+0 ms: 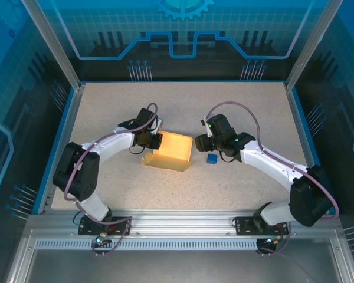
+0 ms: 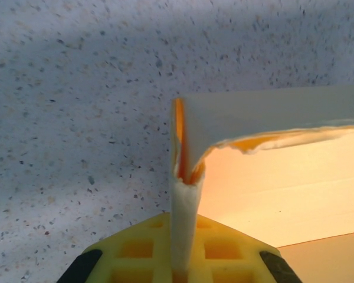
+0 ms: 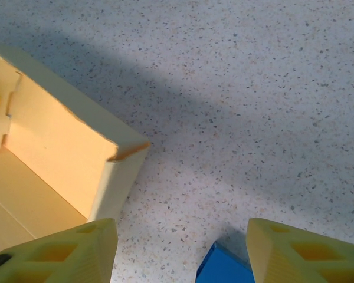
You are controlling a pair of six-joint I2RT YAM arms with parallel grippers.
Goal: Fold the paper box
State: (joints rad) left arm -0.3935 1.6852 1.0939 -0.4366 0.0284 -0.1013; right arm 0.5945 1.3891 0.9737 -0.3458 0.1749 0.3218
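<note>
**Tightly clamped: left arm pinches end wall of half-formed paper box**

The left gripper [image 1: 148, 140] is closed on the left end of the paper box [image 1: 172, 150]. Its wrist camera shows a thin upright fold of the pale yellow card [image 2: 184, 194] squeezed between the two yellow fingers [image 2: 135, 250], with almost no gap between them.

The right gripper [image 1: 202, 143] hangs just beside the box's opposite end with its jaws well apart and nothing between them. From its wrist camera, the left finger [image 3: 59, 253] sits close to the box's raised corner [image 3: 115, 171]; whether it touches the card cannot be told. A small blue cube [image 3: 224, 268] lies on the speckled table [image 1: 242, 112] between the two fingers, near the right one.

The box sits mid-table between the two arms, its open side facing up. Seen from above, its long axis runs roughly left to right, from one gripper to the other, dipping slightly toward the near edge at its right end. The far and right walls stand up, and a flap on the near side slopes outward toward the arm bases.
</note>
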